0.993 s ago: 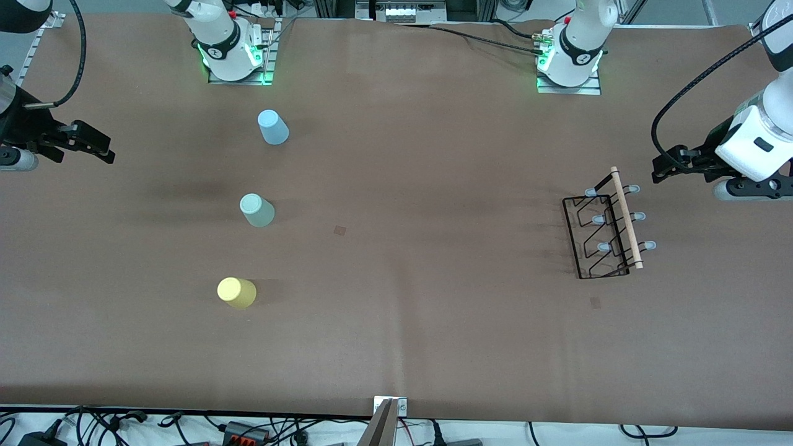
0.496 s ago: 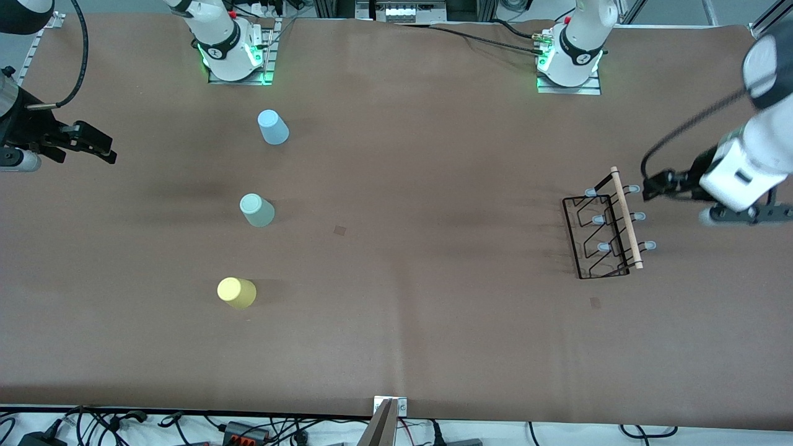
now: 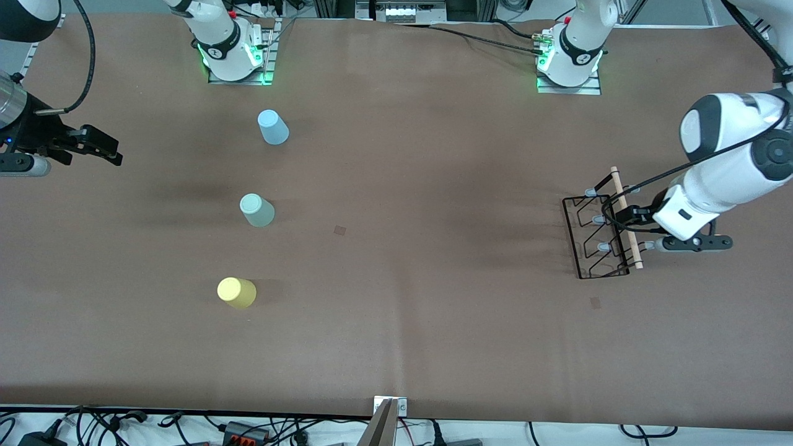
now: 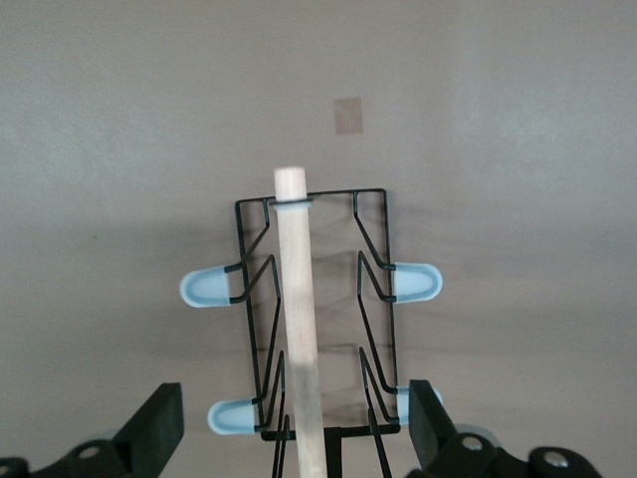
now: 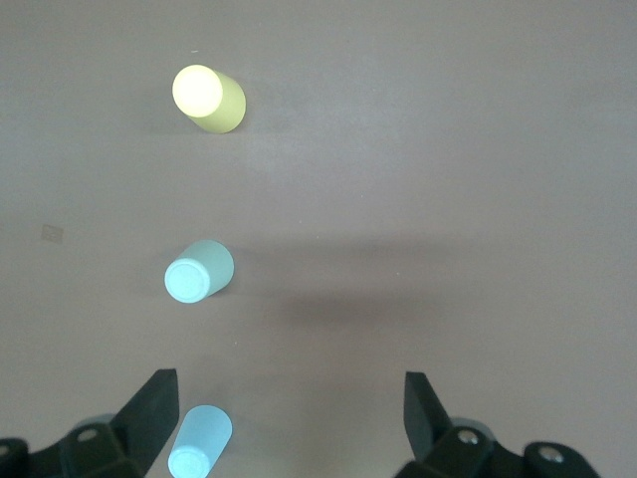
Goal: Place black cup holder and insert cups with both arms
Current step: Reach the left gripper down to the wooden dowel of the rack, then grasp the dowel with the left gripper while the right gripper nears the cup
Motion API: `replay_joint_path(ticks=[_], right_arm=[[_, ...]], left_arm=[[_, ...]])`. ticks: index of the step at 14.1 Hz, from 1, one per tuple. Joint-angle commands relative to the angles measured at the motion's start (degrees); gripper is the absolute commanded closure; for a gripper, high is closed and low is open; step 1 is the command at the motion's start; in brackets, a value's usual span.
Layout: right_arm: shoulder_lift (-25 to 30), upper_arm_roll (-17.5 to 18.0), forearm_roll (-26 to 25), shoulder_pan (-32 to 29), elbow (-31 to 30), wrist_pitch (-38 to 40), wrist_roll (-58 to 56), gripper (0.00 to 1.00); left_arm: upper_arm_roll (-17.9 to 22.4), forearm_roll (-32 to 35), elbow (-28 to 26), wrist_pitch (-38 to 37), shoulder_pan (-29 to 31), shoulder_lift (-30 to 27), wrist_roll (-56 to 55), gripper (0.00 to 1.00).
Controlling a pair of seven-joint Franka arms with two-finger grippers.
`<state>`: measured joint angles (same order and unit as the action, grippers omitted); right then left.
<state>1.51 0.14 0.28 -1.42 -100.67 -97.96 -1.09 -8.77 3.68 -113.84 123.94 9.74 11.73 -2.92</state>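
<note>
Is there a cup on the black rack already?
No, the rack has nothing on its prongs, and the blue cup, green cup and yellow cup all sit on the table.

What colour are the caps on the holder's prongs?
Pale grey-blue caps on the black cup holder; clearest in left wrist view.

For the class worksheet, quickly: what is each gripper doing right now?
Left gripper: open, holding nothing, its fingers either side of the wooden rod of the black cup holder.
Right gripper: open, empty, waiting at the right arm's end of the table.
</note>
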Motion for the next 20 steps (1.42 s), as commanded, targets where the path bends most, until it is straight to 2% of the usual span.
replay_joint_path(ticks=[1,3,6,9,15,17,19,20], right_arm=[[0.33,0.74,-0.02,-0.51,-0.15,-0.56,-0.05,0.00],[0.51,0.74,-0.02,-0.51,-0.15,-0.91,-0.05,0.00],[0.60,0.74,-0.02,-0.51,-0.41,-1.53,-0.05,0.00],[0.07,0.74,-0.10,-0.51,-0.06,-1.00,-0.14,0.00],[-1.77,0.83,-0.10,0.28,-0.23,-0.65,-0.67,0.00],[-3.00,0.92,0.16,0.63,-0.84,-0.74,-0.84,0.00],[-4.32,0.92,0.25,3.43,-2.51,-1.70,-0.14,0.00],[-5.72,0.92,0.16,4.92,-2.43,-2.31,-0.05,0.00]], left_arm=[[-0.20,1.06,-3.05,1.65,0.37,-2.41,1.87,0.18],[-0.20,1.06,-3.05,1.65,0.45,-1.88,1.87,0.31],[-0.20,1.06,-3.23,1.74,0.80,-0.92,1.87,0.37],[-0.20,1.06,-3.58,1.74,0.89,-0.74,1.87,0.54],[-0.28,0.98,-4.81,2.01,1.33,-0.65,1.60,0.66],[-0.20,0.98,-4.81,2.01,1.33,-0.65,1.52,0.81],[-0.28,0.71,-4.81,1.83,1.33,-0.65,0.99,0.97],[-0.28,0.71,-4.72,1.66,1.33,-0.65,0.99,0.99]])
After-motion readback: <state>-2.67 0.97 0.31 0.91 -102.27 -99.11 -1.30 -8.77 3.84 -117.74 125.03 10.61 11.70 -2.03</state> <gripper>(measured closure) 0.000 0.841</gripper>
